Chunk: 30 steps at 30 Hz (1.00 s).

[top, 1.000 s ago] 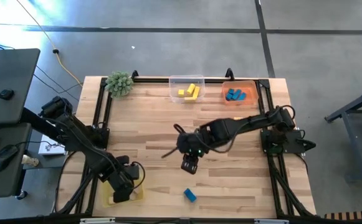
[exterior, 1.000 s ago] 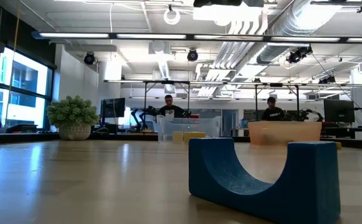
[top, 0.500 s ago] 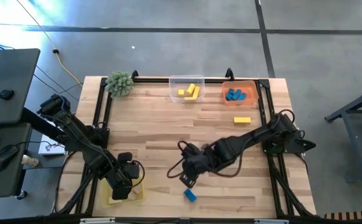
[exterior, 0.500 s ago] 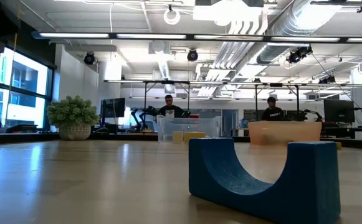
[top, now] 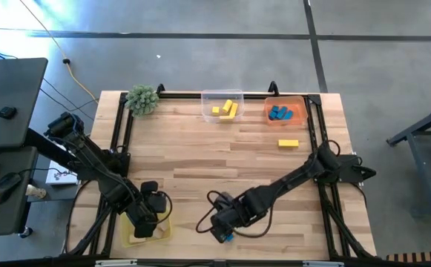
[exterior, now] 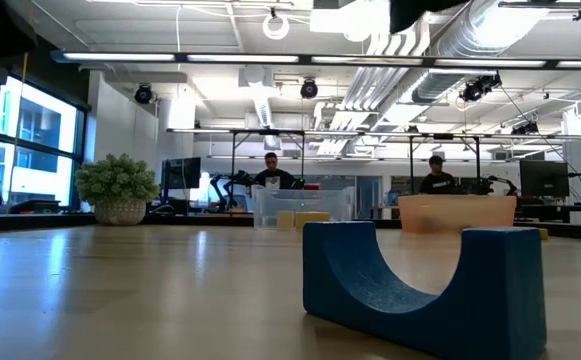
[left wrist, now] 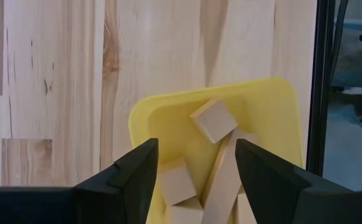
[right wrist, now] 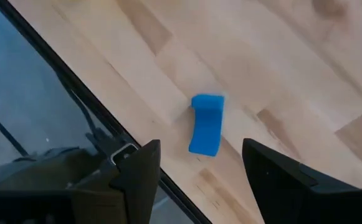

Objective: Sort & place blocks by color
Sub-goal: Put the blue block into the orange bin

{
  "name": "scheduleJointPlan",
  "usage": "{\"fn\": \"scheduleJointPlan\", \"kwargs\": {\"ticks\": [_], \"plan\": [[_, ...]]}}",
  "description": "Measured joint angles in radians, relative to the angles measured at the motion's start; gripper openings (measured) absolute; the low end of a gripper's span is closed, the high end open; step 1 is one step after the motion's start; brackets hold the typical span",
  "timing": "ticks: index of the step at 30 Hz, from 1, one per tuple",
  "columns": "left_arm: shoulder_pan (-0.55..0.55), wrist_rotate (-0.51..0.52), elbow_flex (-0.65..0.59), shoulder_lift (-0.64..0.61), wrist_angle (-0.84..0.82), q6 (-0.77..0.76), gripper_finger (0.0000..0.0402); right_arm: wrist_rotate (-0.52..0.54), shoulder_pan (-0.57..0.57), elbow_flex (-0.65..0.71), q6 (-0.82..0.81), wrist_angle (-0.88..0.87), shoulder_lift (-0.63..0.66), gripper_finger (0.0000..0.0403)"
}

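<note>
A blue block with a half-round notch (right wrist: 206, 124) rests on its flat side near the table's near edge, filling the low view (exterior: 425, 290). My right gripper (right wrist: 199, 152) hovers open above it, fingers pointing down, and hides most of it in the high view (top: 222, 227). My left gripper (left wrist: 196, 162) hangs open over the yellow tray (left wrist: 274, 118) at the near left (top: 163, 231), where several plain wood blocks (left wrist: 213, 120) lie. One yellow block (top: 288, 143) lies on the table at the right.
At the far edge stand a clear tray (top: 222, 107) with yellow blocks, an orange tray (top: 284, 111) with blue blocks, and a green plant (top: 142, 99). Black frame rails run along the table's left and right sides. Bare wood lies in the middle.
My right gripper has swung from the table's middle toward the near edge and sunk, rolling at the wrist, and now stands over the blue block. The blue block has stayed where it was.
</note>
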<state>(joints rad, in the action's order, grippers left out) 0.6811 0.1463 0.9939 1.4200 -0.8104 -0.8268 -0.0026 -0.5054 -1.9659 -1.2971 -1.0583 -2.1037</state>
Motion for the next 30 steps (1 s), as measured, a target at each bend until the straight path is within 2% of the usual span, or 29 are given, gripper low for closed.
{"fn": "scheduleJointPlan", "kwargs": {"ticks": [10,30], "plan": [[0.0,0.007,0.0,0.0,0.005,-0.01,0.0202,-0.051,-0.037,0.0,-0.082,0.021,-0.112,0.0216],[0.0,0.006,0.0,0.0,0.018,-0.01,0.0202,-0.035,-0.07,0.0,-0.12,0.1,-0.241,0.0216]]}}
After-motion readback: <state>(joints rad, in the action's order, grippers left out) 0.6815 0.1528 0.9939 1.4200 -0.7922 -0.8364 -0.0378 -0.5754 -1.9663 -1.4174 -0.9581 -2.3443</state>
